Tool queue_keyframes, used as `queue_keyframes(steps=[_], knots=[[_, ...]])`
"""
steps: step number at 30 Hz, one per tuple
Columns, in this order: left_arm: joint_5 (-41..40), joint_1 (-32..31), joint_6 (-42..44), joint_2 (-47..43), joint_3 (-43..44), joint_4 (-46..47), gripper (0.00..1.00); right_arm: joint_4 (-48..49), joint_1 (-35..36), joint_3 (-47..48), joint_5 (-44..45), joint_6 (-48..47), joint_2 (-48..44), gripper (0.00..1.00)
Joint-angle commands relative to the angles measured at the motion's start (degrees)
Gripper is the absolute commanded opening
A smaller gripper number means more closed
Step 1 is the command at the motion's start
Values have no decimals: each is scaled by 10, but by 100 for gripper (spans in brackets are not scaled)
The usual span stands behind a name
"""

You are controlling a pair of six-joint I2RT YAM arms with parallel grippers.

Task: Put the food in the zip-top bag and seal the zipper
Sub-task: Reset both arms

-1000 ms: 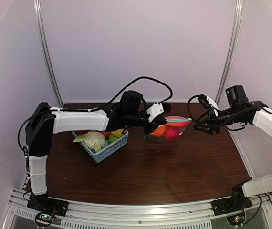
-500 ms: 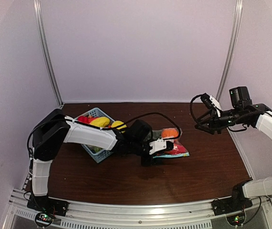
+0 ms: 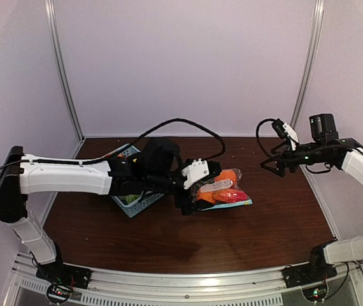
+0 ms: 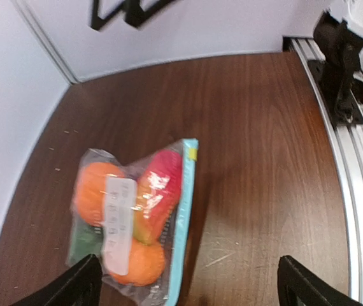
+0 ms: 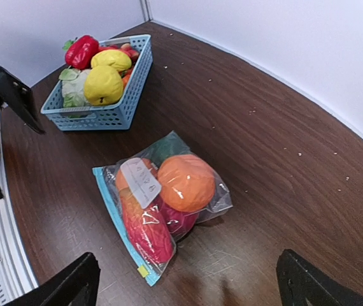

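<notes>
The zip-top bag [image 3: 225,191] lies flat on the brown table, holding two round orange toys [image 5: 186,182], a long red one [image 5: 146,233] and something green. Its zipper [image 4: 183,223], a light-blue strip, runs along the edge nearest the arm bases; I cannot tell whether it is pressed closed. My left gripper [image 3: 197,190] hovers open just over the bag's left end, with nothing between its fingers [image 4: 83,284]. My right gripper [image 3: 274,163] is open in the air to the right of the bag [image 5: 162,204], well apart from it.
A light-blue lattice basket [image 5: 99,108] stands left of the bag and holds a red pepper [image 5: 83,51], yellow fruits [image 5: 104,83] and a green leafy piece. In the top view my left arm covers much of the basket [image 3: 129,203]. Walls close in the back and sides.
The bag came down from the air onto the table. My left gripper opened and let go of it, and the left arm swung toward the arm bases. My right gripper opened wider and drew back slightly.
</notes>
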Motion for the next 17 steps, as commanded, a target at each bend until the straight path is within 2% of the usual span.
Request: queue_keyframes(steps=[1, 3, 6, 10, 13, 17], knots=[[-105, 19, -34, -75, -13, -33, 98, 54, -15, 24, 94, 76, -24, 99], [-150, 50, -72, -112, -20, -39, 98, 70, -15, 44, 156, 111, -22, 99], [-163, 110, -132, -151, -20, -54, 98, 93, -15, 52, 233, 148, -29, 100], [-285, 129, -140, -196, -39, -49, 98, 123, -15, 44, 336, 180, -54, 100], [-335, 130, -137, -225, -89, -2, 98, 134, -20, 25, 358, 172, -74, 99], [-353, 130, -142, -237, -140, 46, 98, 148, -33, -1, 340, 173, -80, 100]])
